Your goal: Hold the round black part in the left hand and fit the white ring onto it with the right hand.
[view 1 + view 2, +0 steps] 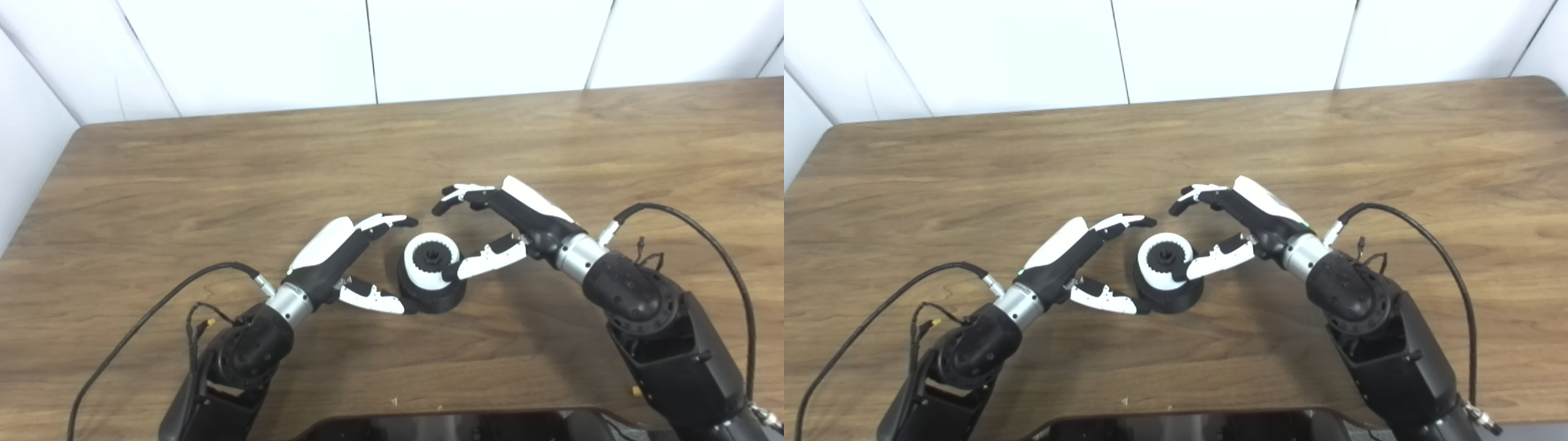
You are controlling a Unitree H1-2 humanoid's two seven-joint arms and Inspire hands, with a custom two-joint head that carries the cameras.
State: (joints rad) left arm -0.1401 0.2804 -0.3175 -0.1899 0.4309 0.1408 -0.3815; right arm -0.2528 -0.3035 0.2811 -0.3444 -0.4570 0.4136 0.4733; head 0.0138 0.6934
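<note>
The round black part (432, 297) stands on the wooden table (184, 184) near the middle. The white ring (421, 271) sits on top of it, around a black toothed hub. My left hand (340, 257) is open just left of the part. Its thumb tip touches the black base low on the left, and its fingers arch above and behind without touching. My right hand (520, 220) is open on the right side. Its thumb tip rests against the ring's right edge, while its fingers curl in the air behind the part.
White wall panels (478, 49) close off the table's back and left sides. Loose cables (153, 312) trail from both wrists over the table. A dark part of the robot's body (459, 425) covers the front edge, with a few small crumbs (394, 402) before it.
</note>
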